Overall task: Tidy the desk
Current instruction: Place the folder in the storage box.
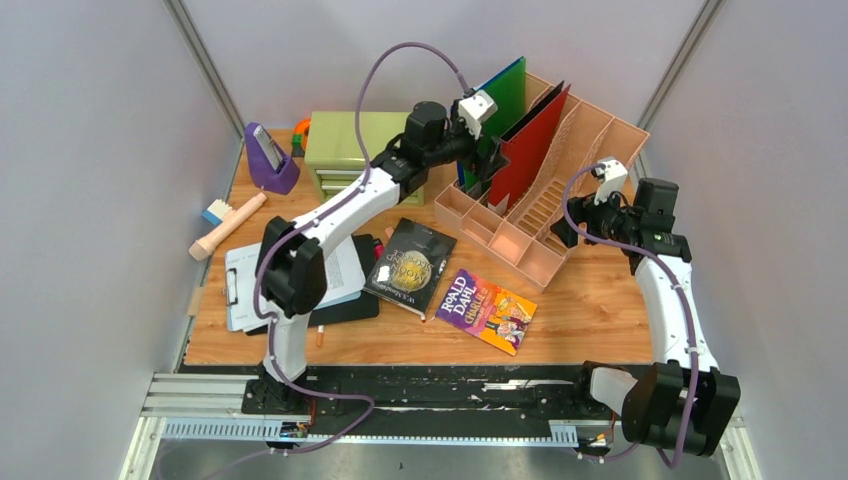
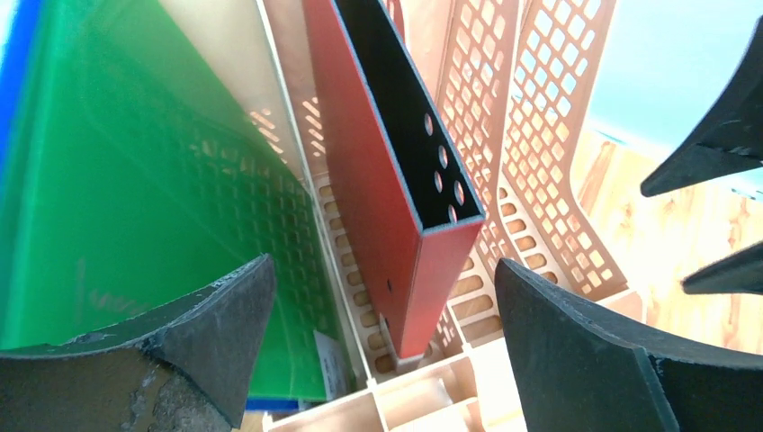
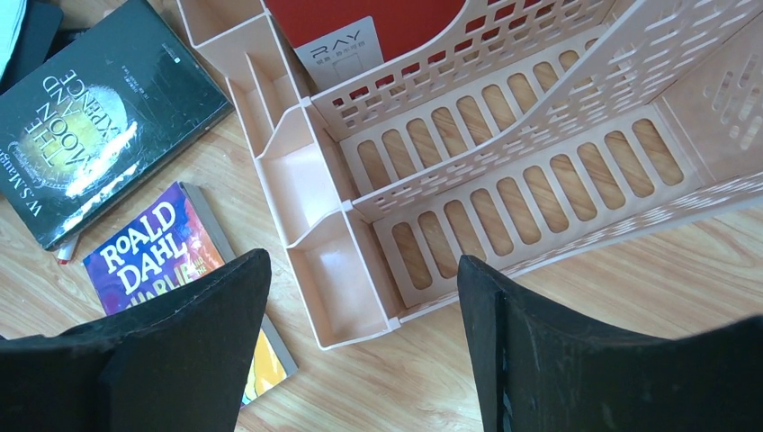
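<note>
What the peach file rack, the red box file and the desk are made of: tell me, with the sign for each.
File rack: moulded plastic, peach, matt; its even slots and thin lattice walls say so.
Red box file: probably rigid plastic or coated board, smooth, slight sheen; thin walls, punched round holes.
Desk: wood-grain laminate by the look, orange-brown; could be veneer.

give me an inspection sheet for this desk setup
surface: desk, wood grain, bare at right front
job's things: desk part sorted; red folder, green folder upright in rack; black book, dahl book, clipboard lie flat
clutter: brush, purple stand, green chest at left
grippers: left gripper open above red folder; right gripper open above rack's empty slots
cables: purple cable loops above left arm, another along right arm
surroundings: grey walls; metal corner posts, metal rail along the front
</note>
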You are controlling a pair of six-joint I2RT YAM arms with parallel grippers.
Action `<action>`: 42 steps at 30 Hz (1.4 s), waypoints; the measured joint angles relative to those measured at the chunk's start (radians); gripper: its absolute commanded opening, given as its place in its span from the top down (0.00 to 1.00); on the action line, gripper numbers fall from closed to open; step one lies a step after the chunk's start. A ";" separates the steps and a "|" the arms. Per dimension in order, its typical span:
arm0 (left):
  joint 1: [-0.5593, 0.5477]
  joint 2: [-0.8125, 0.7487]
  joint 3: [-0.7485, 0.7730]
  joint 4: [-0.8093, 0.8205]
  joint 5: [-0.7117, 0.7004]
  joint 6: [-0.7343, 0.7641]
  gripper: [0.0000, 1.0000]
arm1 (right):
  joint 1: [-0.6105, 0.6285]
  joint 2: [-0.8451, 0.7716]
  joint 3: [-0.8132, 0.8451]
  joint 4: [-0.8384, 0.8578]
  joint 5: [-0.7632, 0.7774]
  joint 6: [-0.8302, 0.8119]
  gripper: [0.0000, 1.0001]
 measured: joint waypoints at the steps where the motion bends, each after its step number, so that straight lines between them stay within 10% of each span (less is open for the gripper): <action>1: 0.000 -0.026 -0.012 -0.014 -0.006 0.003 0.00 | 0.000 0.000 0.000 0.000 0.000 0.000 0.23; 21: 0.000 -0.626 -0.578 -0.372 -0.142 0.259 0.00 | 0.056 -0.058 -0.011 -0.085 -0.172 -0.100 0.16; 33: 0.000 -0.798 -0.792 -0.566 -0.378 0.490 0.00 | 0.493 -0.125 -0.039 -0.167 -0.024 -0.233 0.16; 42: 0.001 -0.819 -0.843 -0.638 -0.344 0.539 0.00 | 0.620 0.110 -0.080 -0.158 0.085 -0.262 0.16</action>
